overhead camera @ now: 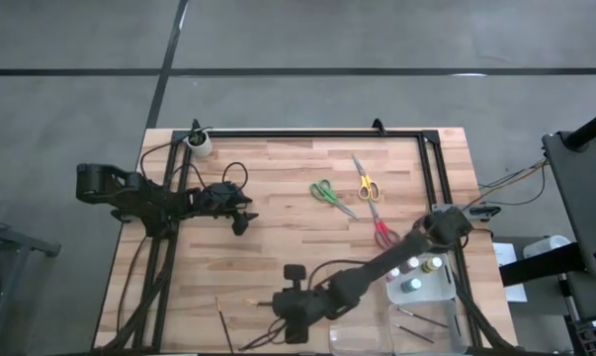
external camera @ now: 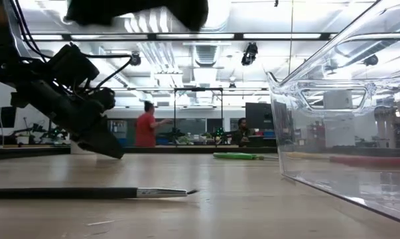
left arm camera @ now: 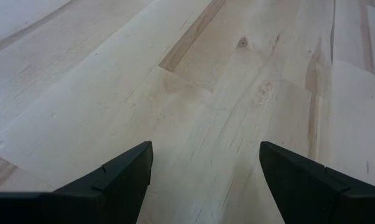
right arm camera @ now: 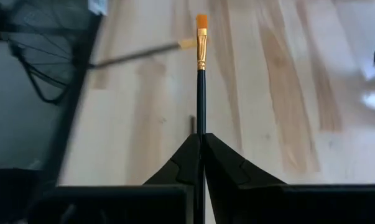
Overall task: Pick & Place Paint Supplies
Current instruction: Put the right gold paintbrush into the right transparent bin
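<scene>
Pinched between the closed fingers of the right end effector [right arm camera: 201, 155], a thin brush [right arm camera: 201, 81] is held over the near part of the wooden counter [overhead camera: 278, 247], close to another brush [overhead camera: 222, 324] lying there. The left end effector [left arm camera: 206, 168] (fingers spread wide, nothing gripped) is poised over bare wood at the counter's left.

Black brush [right arm camera: 201, 93] w/ orange tip, gold ferrule; green scissors [overhead camera: 329, 195]; pale wood table [overhead camera: 278, 237].

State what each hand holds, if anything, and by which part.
The right hand pinches a paintbrush by its dark handle, bristles pointing away. The left hand is open and holds nothing.
</scene>
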Controlling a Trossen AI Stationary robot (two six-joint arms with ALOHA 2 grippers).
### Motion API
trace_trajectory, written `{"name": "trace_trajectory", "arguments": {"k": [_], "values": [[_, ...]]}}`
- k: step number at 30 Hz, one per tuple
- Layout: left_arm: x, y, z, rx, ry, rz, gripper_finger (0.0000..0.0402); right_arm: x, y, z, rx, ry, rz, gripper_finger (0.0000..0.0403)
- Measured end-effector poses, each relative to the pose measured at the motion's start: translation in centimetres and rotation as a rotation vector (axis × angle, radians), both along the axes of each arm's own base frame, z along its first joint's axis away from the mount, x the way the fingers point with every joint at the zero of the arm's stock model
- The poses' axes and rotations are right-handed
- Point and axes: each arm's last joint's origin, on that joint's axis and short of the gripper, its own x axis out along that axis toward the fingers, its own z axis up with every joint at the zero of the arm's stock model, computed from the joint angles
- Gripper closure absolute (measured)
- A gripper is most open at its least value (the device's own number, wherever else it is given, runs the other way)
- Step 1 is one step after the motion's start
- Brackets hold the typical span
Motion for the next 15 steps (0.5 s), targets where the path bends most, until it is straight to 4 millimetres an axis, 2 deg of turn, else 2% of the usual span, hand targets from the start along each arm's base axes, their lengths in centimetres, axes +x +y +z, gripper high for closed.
{"name": "trace_trajectory", "arguments": {"k": [7,15], "values": [[0.0,0.0,0.0,0.0,0.0,0.0,0.0098,-3.4,0.2,5.7,-0.005,-0.03,0.062,0.0391],[0.0,0.0,0.0,0.0,0.0,0.0,0.0098,-10.1,0.3,10.0,-0.022,0.08,0.099,0.0391]]}}
